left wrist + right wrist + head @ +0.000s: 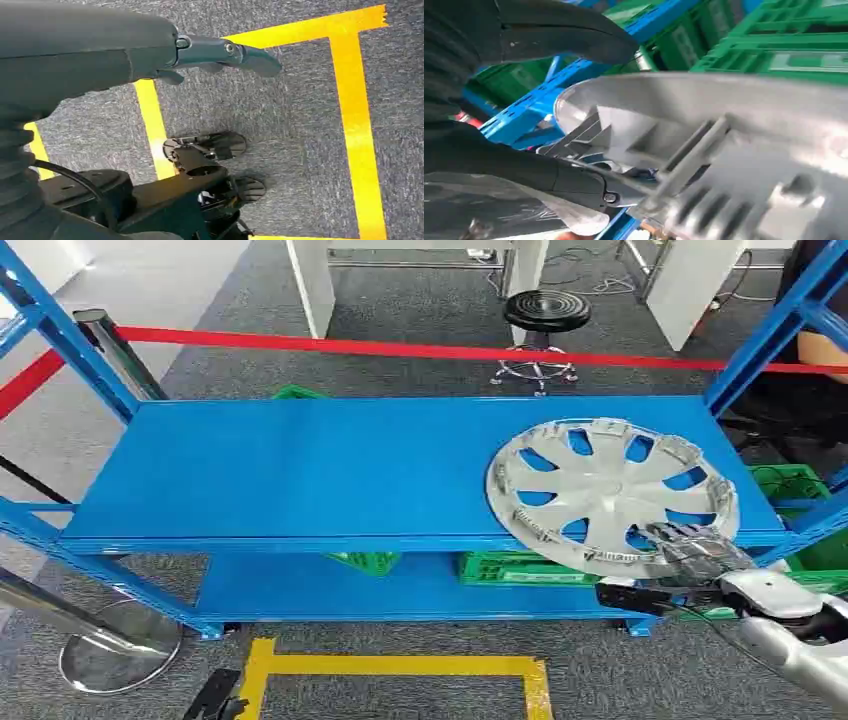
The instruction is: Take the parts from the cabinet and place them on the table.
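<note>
A silver wheel cover (610, 492) lies on the right end of the blue shelf (300, 470), its near edge overhanging the shelf front. My right hand (695, 548) is at that near rim, fingers on top. In the right wrist view the cover's ribbed upper side is close up, with my fingers over it and my thumb (574, 42) outside the rim, clear of it. My left hand (220, 55) hangs low over grey carpet, fingers extended and holding nothing.
Green crates (520, 568) sit on the lower shelf and beside the rack at right. A red barrier tape (400, 347) runs behind the shelf, with a black stool (545, 315) beyond. Yellow floor tape (400, 668) marks the carpet in front. A metal stanchion base (118, 645) stands at lower left.
</note>
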Controlling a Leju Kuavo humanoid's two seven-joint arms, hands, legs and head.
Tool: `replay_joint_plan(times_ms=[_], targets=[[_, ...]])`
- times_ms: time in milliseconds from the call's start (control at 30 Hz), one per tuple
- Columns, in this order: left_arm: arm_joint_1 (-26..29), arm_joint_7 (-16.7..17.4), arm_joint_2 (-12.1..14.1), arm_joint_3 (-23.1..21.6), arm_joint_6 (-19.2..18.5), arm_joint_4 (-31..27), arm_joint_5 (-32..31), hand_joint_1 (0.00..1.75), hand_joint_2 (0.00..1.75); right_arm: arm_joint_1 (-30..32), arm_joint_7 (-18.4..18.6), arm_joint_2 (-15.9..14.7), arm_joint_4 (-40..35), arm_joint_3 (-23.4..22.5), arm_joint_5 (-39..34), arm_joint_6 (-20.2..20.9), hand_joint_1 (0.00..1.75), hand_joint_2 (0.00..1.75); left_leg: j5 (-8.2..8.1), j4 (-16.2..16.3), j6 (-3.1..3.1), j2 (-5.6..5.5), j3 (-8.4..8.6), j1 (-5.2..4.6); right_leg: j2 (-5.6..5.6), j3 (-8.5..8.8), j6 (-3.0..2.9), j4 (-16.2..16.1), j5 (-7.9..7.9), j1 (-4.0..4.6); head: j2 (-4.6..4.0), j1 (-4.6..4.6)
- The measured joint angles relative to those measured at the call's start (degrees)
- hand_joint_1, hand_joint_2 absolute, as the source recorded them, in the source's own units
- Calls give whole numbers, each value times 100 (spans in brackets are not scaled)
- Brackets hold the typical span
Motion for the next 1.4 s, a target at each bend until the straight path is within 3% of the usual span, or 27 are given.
replay_joint_plan(times_ms=[33, 233, 500, 733, 967, 1100, 1233, 1333, 1400], targets=[[0, 7, 0, -2, 0, 0, 15, 0, 175, -3, 22, 0, 20, 22, 146, -7, 175, 175, 0, 0, 0, 0, 0, 0, 0, 0, 0, 0, 0, 0, 0, 0], [3, 46, -5, -28, 15, 0, 68, 0, 175, -12, 70, 20, 114, 63, 780, -245, 175, 175, 0, 0, 0, 0, 0, 0, 0, 0, 0, 0, 0, -1, 0, -2], [20, 90, -5, -35, 118, 0, 50, 0, 175, -13, 127, 98, 125, 35, 1101, -424, 175, 175, 0, 0, 0, 0, 1, 1, 0, 2, 0, 0, 0, 1, 0, 0], [61, 94, 13, -59, 216, -76, -13, 0, 175, 59, 199, 446, 175, -26, 1571, -645, 175, 175, 0, 0, 0, -4, 0, 1, -5, 1, 0, 0, 0, 1, 0, 2], [85, 129, 13, -85, 253, -133, -22, 0, 175, 101, 256, 575, 175, -146, 1688, -784, 175, 175, 0, 0, 0, -4, 1, 1, -5, 2, 0, 0, -1, 1, 0, 0], [145, 107, 9, -72, 430, -144, 13, 0, 175, 345, 450, 780, 8, -346, 2098, -1358, 175, 175, 0, -1, 0, -8, -5, 0, -8, 0, 0, 0, -1, 0, 0, 2], [306, 164, 9, 28, 571, -286, 68, 0, 175, 868, 349, 1306, -672, -751, 2364, -2627, 175, 175, 0, -4, 0, -8, -6, 3, -6, -7, -2, 0, -4, 3, 0, 0], [482, 44, -9, 225, 352, -443, 277, 0, 175, 1242, -147, 1676, -1343, -946, 1895, -3600, 175, 175, -1, -9, -1, -9, -8, 6, -10, -11, -6, 0, -9, 4, 0, 0], [577, -132, -29, 363, 199, -518, 367, 0, 175, 1443, -718, 1867, -1758, -1012, 948, -4097, 175, 175, -1, -15, -1, -7, -9, 7, 1, -17, -7, 0, -9, 5, 0, -2]])
